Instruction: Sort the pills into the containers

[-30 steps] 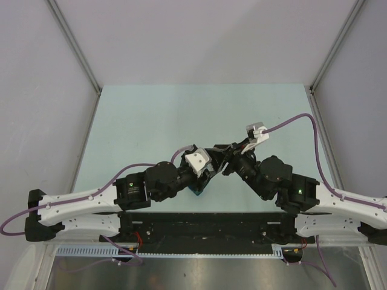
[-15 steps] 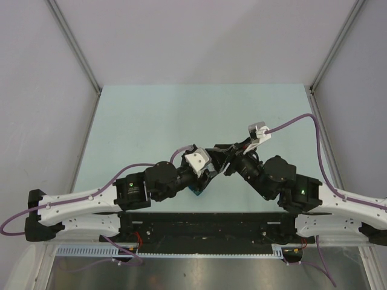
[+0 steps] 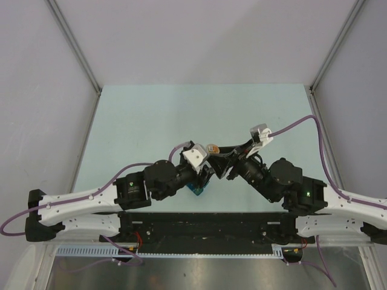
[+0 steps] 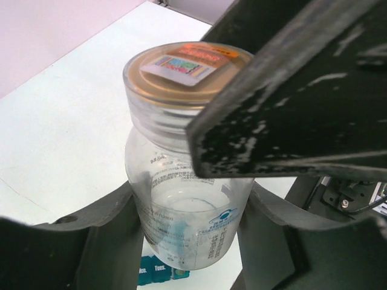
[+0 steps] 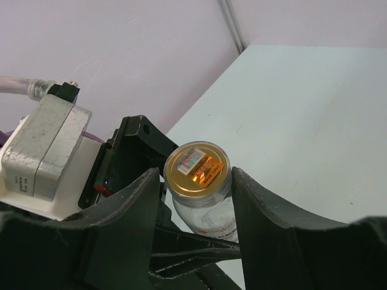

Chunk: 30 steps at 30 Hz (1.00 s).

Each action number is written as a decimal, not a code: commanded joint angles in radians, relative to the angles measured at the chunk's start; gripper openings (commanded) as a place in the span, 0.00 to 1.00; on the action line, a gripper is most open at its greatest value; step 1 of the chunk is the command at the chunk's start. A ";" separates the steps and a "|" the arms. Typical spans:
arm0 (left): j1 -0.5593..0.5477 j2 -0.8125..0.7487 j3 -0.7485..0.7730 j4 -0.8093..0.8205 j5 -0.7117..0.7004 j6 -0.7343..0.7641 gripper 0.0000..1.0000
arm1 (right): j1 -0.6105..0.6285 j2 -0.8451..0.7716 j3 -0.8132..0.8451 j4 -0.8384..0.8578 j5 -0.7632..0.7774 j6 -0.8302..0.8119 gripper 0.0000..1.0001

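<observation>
A clear bottle with a tan cap is held off the table. My left gripper is shut on its body, a finger on each side. My right gripper is opening around the cap, its fingertips at the cap's two sides. One right finger crosses the left wrist view. In the top view the two grippers meet at the table's near middle, with the cap showing between them. The bright-blue pill box lies on the table under the bottle; part of it shows below the left wrist. No loose pills show.
The pale green table has grey walls on three sides. Purple cables run along both arms. The left wrist camera housing sits close to the right gripper.
The right arm's elbow has shifted right and the left wrist has tipped up a little. The bottle's tan cap now shows in the top view between the wrists.
</observation>
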 commanded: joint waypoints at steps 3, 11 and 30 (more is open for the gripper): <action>0.032 -0.006 0.055 0.165 -0.114 -0.018 0.00 | 0.058 0.008 0.000 -0.070 -0.164 0.032 0.54; 0.032 -0.005 0.046 0.165 -0.118 -0.022 0.00 | 0.071 -0.012 0.000 -0.067 -0.159 0.012 0.55; 0.032 -0.101 0.020 0.162 0.019 -0.062 0.00 | 0.098 -0.196 -0.001 -0.145 -0.148 -0.161 0.54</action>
